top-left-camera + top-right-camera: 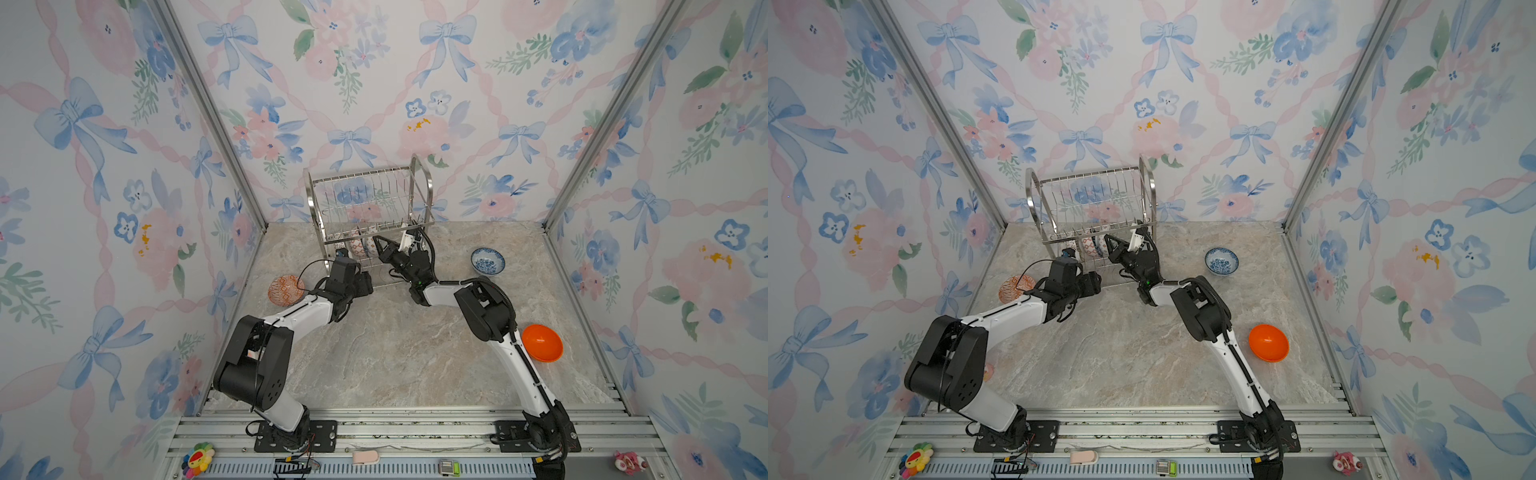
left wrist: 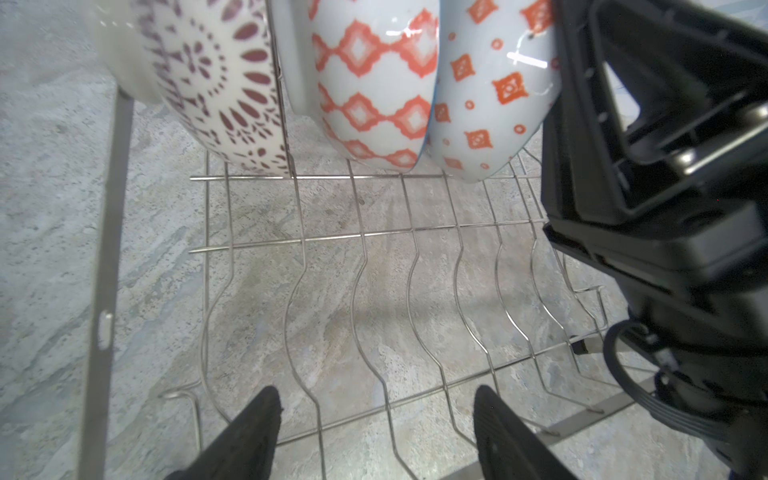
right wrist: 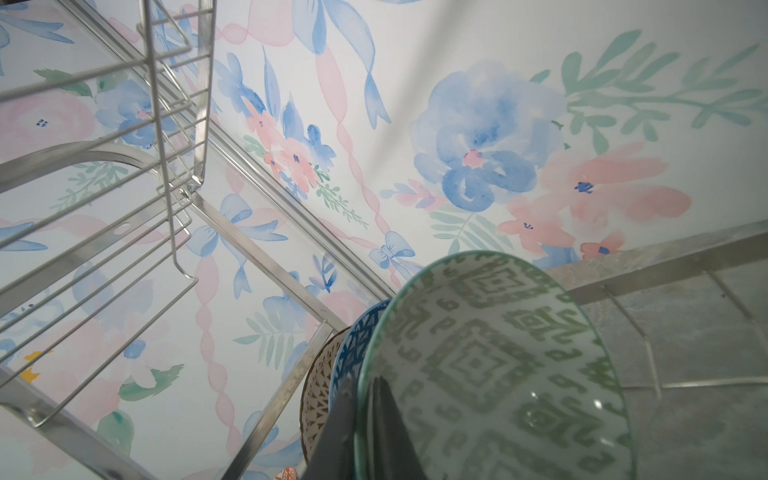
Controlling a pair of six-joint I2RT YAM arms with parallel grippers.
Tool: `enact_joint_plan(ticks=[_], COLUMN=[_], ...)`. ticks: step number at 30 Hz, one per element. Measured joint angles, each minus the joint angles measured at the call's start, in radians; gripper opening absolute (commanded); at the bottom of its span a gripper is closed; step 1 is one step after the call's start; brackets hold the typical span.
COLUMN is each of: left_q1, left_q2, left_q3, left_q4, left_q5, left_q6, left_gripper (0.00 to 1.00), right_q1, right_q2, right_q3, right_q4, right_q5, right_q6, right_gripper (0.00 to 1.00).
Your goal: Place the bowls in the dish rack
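my right pincer (image 3: pixel 360 388) is clamped on the rim of the green-patterned bowl (image 3: pixel 498 353), one finger inside it and one outside. the bowl stands on edge in the lower tier of the dish rack (image 1: pixel 425 187). just beside it, also on edge, stand a blue-patterned bowl (image 3: pixel 353 345) and a brown-patterned bowl (image 3: pixel 314 395).

my left pincer (image 2: pixel 374 399) is apart and holds nothing. it hangs at the front edge of that same tier, above the wavy wires. ahead of it the row of bowls (image 2: pixel 374 83) shows its outer sides: dark red petals, orange diamonds, orange dots. the dotted one is right against my right pincer.

three more bowls sit on the tabletop (image 1: pixel 395 353), outside the rack:
- an orange-red patterned bowl (image 1: pixel 286 289) is close by my left arm.
- a blue-white bowl (image 1: pixel 488 261) is to the right of the rack.
- a plain orange bowl (image 1: pixel 542 343) is just beside my right arm, near the tabletop's right edge.
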Motion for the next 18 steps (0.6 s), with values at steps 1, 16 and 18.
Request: enact_joint_plan(ticks=[1, 16, 18], left_q1=[0.0, 0.0, 0.0], left_q2=[0.0, 0.0, 0.0], left_q3=[0.0, 0.0, 0.0], left_q4=[0.0, 0.0, 0.0], left_q5=[0.0, 0.0, 0.0], left_q6=[0.001, 0.004, 0.004], left_gripper=[0.75, 0.76, 0.76], right_q1=[0.0, 0.005, 0.005], right_q2=[0.003, 0.013, 0.013], right_q3=[0.006, 0.029, 0.029], right_q4=[-0.004, -0.022, -0.022], right_q5=[0.003, 0.015, 0.018], right_q6=[0.0, 0.0, 0.0], right_gripper=[0.13, 0.13, 0.13])
